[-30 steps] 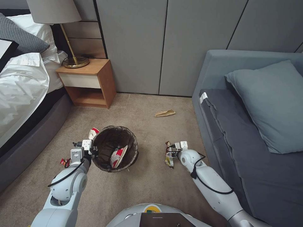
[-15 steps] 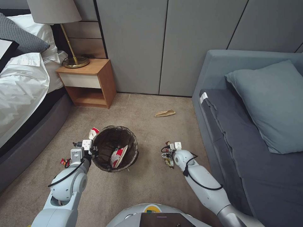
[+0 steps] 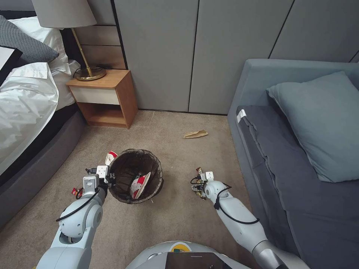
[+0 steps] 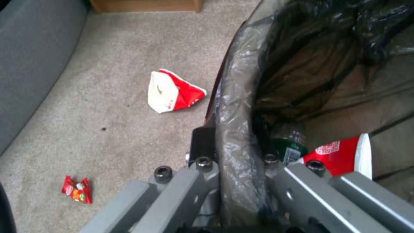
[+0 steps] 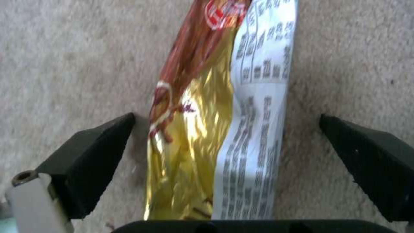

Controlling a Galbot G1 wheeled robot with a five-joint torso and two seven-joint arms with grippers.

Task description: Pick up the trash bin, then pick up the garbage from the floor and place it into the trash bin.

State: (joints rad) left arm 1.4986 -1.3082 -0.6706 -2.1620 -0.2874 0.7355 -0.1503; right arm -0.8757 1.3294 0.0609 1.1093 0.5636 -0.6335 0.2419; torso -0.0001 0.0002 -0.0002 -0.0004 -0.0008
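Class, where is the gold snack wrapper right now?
The gold snack wrapper lies on the carpet between the open fingers of the right hand, right of the trash bin, near the sofa.

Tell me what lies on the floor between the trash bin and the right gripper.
Bare carpet. In the head view, nothing lies between the trash bin and the right gripper, which straddles a gold snack wrapper, jaws open.

Looking down from head height over beige carpet (image 3: 179,220), with the right wrist camera close above that same carpet (image 5: 64,64) and the left one at the trash bin's rim
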